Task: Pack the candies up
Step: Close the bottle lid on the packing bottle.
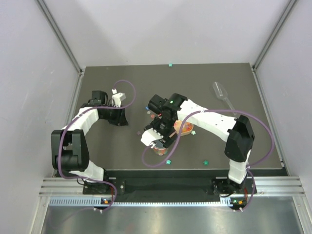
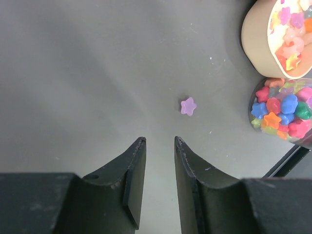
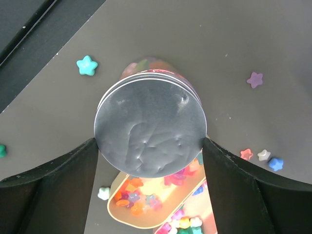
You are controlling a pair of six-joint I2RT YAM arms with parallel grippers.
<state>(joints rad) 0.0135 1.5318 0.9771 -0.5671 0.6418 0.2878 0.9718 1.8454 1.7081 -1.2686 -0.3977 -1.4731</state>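
Note:
My right gripper (image 3: 150, 141) is shut on a clear round jar, its fingers (image 3: 73, 170) pressed against both sides of the grey metal lid (image 3: 150, 127). Candies show through the jar (image 2: 284, 113), which hangs tilted near the table's middle (image 1: 158, 146). Right beside it a tan bowl (image 3: 141, 222) holds more star candies (image 2: 288, 34). Loose candies lie on the dark table: a purple star (image 2: 188, 106), a teal star (image 3: 87, 65), and a red, a white and a blue one (image 3: 275, 164). Left of them my left gripper (image 2: 160, 140) is open and empty, low over the table (image 1: 122, 118).
A clear plastic scoop (image 1: 223, 95) lies at the back right. Stray green stars sit at the far edge (image 1: 170, 64) and near the front edge (image 1: 205, 161). White walls close in the dark table (image 1: 234, 78) on three sides.

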